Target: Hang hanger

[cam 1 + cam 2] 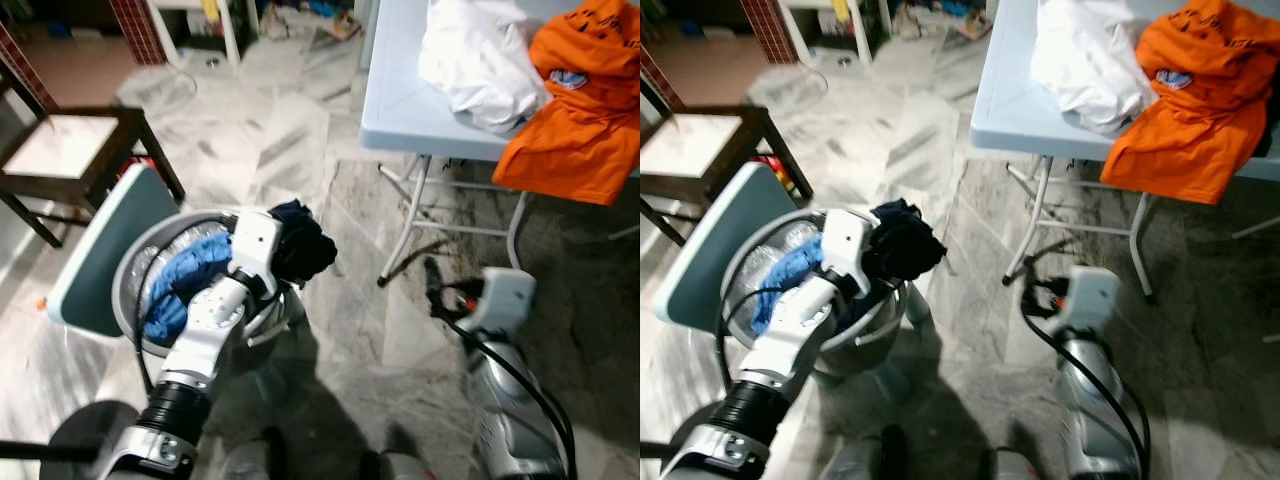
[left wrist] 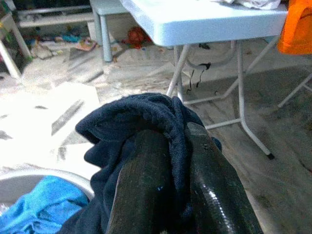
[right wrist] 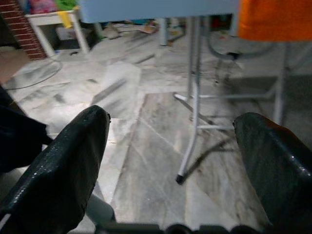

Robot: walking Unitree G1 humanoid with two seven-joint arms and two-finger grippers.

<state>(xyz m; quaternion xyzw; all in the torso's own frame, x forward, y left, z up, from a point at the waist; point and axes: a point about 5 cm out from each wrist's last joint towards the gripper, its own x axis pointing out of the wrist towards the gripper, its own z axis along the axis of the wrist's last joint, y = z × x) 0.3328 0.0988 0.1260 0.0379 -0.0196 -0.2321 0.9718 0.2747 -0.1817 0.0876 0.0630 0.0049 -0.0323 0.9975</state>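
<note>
Between left fingers: navy garment.

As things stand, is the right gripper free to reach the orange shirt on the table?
Probably yes: the right gripper is open and empty, with only open floor up to the orange shirt draped over the table edge.

Open floor beside table legs

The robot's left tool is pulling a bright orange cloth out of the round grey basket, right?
Not quite. The cloth pinched in the left tool is a dark navy cloth, as the left wrist view shows. It is held over the round grey basket. The orange garment lies on the white folding table.
</note>
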